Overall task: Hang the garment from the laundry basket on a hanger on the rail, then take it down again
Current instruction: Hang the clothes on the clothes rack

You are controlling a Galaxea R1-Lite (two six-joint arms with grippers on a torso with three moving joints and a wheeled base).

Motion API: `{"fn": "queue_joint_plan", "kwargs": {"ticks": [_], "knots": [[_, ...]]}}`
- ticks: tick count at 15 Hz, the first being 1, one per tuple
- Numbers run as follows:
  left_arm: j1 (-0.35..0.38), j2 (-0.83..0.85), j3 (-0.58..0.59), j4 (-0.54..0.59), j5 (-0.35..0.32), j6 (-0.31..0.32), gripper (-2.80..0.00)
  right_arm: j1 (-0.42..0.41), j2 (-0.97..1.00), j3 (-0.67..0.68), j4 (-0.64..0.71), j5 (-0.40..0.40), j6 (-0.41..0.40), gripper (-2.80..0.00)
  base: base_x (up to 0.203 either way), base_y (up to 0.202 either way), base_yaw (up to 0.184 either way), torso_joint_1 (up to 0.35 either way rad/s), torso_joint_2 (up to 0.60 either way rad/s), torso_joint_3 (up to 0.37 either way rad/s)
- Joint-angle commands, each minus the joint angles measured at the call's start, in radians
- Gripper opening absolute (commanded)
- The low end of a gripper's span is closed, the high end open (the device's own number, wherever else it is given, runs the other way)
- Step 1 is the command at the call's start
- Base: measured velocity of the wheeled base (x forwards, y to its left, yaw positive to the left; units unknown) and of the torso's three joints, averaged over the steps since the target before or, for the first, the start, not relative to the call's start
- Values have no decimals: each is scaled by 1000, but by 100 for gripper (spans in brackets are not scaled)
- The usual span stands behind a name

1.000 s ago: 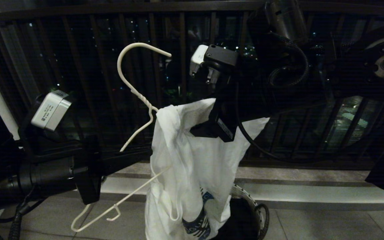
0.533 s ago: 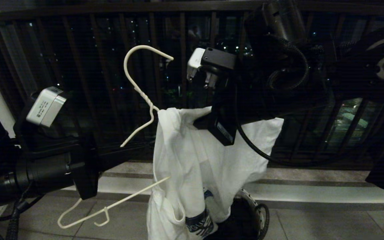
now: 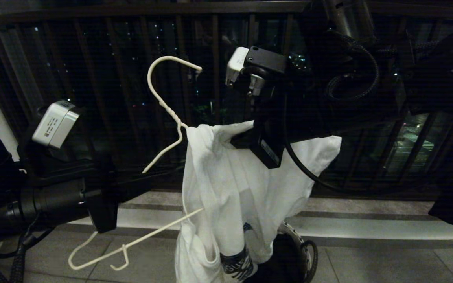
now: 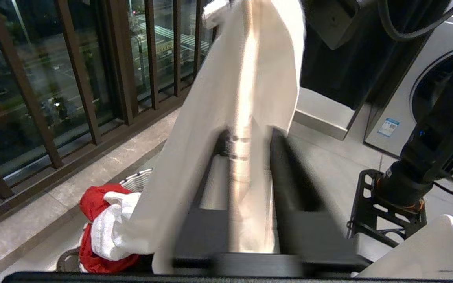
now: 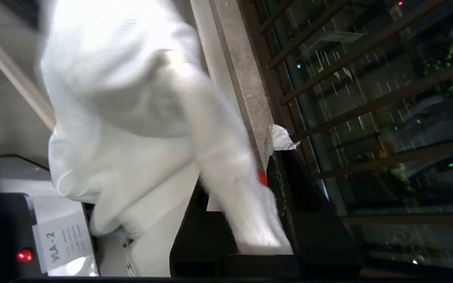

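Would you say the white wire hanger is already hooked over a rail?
No, the hanger has its hook free in the air before the balcony bars.

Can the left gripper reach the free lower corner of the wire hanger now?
Probably not at once. The left gripper has the wire hanger between its fingers, so it looks occupied. The wire hanger's lower corner hangs uncovered below that arm.

More than one garment (image 3: 226, 184), one hanger (image 3: 163, 110), one basket (image 3: 297, 243)
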State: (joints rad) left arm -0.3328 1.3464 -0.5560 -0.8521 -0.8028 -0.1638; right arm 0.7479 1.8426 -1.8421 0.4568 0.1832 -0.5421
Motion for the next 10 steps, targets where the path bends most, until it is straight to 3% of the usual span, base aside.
{"fn": "queue_joint_plan", "kwargs": {"ticks": [1, 5, 8, 10], "knots": [[4, 6, 0, -2, -3, -2, 0, -1, -11, 7, 3, 1, -6, -280, 0, 0, 0, 0, 0, 0], [9, 4, -12, -4, 9, 1, 0, -32, -11, 17, 3, 1, -6, -280, 0, 0, 0, 0, 0, 0], [103, 1, -48, -8, 32, 5, 0, -60, -23, 20, 2, 1, -6, -280, 0, 0, 0, 0, 0, 0], [116, 3, -71, -10, 109, 1, 0, -65, -23, 23, 2, 1, -4, -280, 0, 0, 0, 0, 0, 0]]}}
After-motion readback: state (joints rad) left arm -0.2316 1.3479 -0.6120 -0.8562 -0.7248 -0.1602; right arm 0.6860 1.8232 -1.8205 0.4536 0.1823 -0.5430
